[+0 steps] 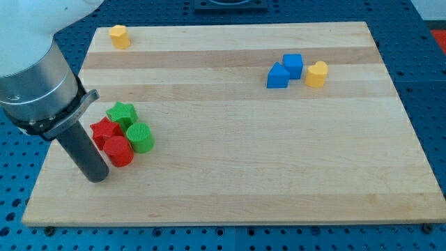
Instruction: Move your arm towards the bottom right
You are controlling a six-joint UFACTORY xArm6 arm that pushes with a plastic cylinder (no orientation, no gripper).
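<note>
Wooden tabletop [230, 160]: the tip [96, 178], fingerless, sits just left of the red cylinder [119, 151]; the whole bottom-right crossing remains.

Wooden board [237, 174] carries eight blocks — green star [121, 113], red star [105, 130], red cylinder [119, 150], green cylinder [140, 137] clustered left; two blue blocks [286, 70] beside yellow block [316, 74] upper right — another yellow block [120, 36] top left.
</note>
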